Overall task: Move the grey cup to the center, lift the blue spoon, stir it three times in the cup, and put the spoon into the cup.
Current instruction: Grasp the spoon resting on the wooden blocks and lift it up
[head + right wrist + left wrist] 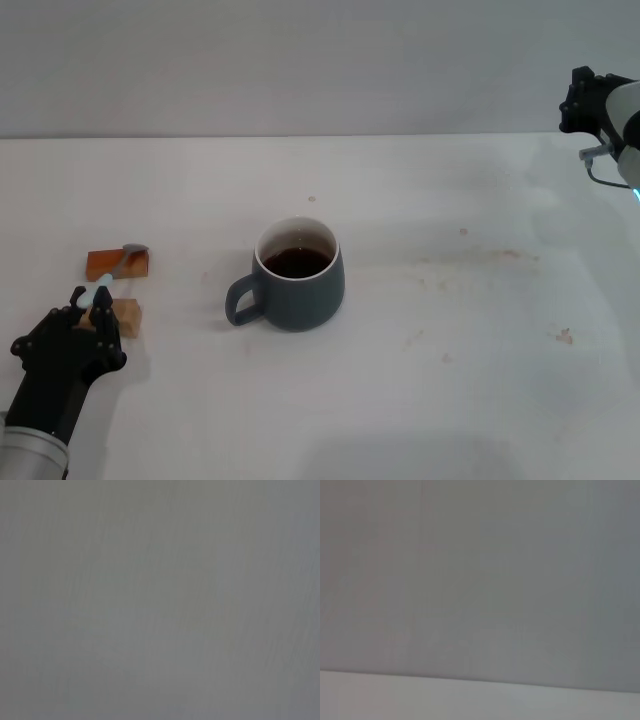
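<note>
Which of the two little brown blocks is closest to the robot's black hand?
The paler block, right beside the left end effector. The orange block lies farther off, under the blue spoon.

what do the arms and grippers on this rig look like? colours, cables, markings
Head view only; both wrist views show no arm parts. The left gripper is matte black and knobbly, on a black wrist that ends in a silver-grey ribbed ring at the frame's lower edge. The right gripper is also black, on a white arm link with a thin cyan accent line and a thin grey cable loop below it. No readable markings.
</note>
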`<state>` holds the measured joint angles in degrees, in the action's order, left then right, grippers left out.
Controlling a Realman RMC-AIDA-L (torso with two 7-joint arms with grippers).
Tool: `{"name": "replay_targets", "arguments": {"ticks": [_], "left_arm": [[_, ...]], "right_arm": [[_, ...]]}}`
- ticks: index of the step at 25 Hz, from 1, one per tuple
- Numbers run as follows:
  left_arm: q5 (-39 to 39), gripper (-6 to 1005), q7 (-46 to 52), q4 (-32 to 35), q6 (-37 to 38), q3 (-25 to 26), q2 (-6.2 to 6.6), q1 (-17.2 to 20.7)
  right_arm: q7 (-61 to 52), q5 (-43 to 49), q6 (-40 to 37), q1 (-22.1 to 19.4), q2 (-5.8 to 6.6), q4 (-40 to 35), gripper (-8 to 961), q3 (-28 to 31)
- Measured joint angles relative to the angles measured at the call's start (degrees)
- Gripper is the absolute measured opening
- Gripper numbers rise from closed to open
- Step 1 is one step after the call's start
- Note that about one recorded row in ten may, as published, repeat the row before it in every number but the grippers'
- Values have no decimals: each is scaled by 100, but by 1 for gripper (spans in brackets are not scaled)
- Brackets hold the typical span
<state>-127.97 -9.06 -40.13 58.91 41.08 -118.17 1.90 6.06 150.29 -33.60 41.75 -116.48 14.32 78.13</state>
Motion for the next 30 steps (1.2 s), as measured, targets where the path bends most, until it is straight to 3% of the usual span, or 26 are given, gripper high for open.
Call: {"name": "replay_targets", "arguments": {"ticks": [30], "left_arm": [[-16,138,743,590,772,-22,15,-1219]], "right_arm": [[-9,-35,74,-58,-104,7,16,0]]}}
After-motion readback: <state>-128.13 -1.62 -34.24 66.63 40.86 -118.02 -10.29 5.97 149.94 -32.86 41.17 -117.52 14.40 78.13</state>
